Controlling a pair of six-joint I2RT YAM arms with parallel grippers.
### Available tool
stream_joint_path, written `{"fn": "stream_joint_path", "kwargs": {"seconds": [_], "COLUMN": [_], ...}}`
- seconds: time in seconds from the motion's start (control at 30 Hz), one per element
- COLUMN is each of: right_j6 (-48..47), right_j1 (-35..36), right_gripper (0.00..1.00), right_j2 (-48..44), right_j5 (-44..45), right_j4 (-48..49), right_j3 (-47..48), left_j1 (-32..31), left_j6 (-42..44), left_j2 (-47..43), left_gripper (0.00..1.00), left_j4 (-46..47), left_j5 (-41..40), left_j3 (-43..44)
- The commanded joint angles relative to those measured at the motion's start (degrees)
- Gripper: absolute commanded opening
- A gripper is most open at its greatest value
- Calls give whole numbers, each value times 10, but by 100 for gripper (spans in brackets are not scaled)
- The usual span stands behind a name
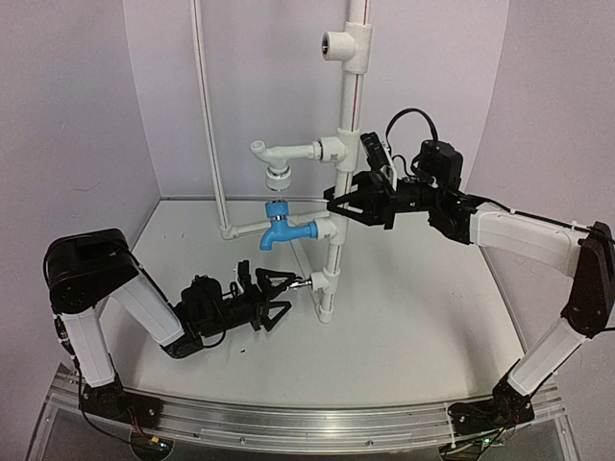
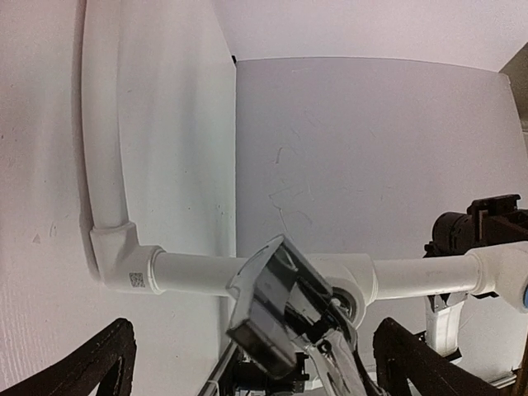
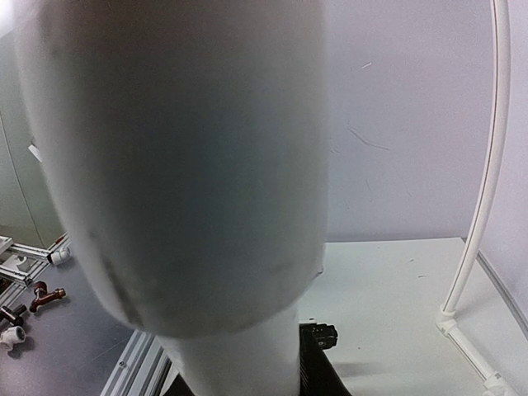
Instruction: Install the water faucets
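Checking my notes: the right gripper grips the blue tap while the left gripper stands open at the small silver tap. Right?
Not quite. The right gripper grips the vertical white pipe, just above the blue tap, as the top external view shows. The left gripper does stand open at the small silver tap.

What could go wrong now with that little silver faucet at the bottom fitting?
The left gripper sits open around the silver faucet, so a poor close could catch its lever and cock the thread. Turning it might twist the vertical pipe if the right gripper, clamped on it, slips. The blue tap just above could get bumped.
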Motion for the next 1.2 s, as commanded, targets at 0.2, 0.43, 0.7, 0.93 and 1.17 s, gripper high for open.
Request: {"fn": "stream_joint_path", "kwargs": {"seconds": [0.2,0.43,0.7,0.93,1.17], "right_j6": [85,84,82,81,81], "right_j1": [-1,-2,-2,-1,-2], "right_gripper": [0,0,0,0,0], "right_j2": [18,15,16,19,19], "right_j5": [11,11,11,12,13], "right_j4": [-122,-124,-126,-127,-129], "right_j3": [-5,-6,-5,-2,-2], "left_j1": [24,32,32,32,35], "left_j6": [99,116,281,435,537], "left_j2": [15,27,-25,-46,-78], "left_gripper": [79,55,53,55,71], "left_j4": [106,105,105,101,10], "left_j5": [49,88,111,168,183], "left_j3": [64,84,52,48,60]}}
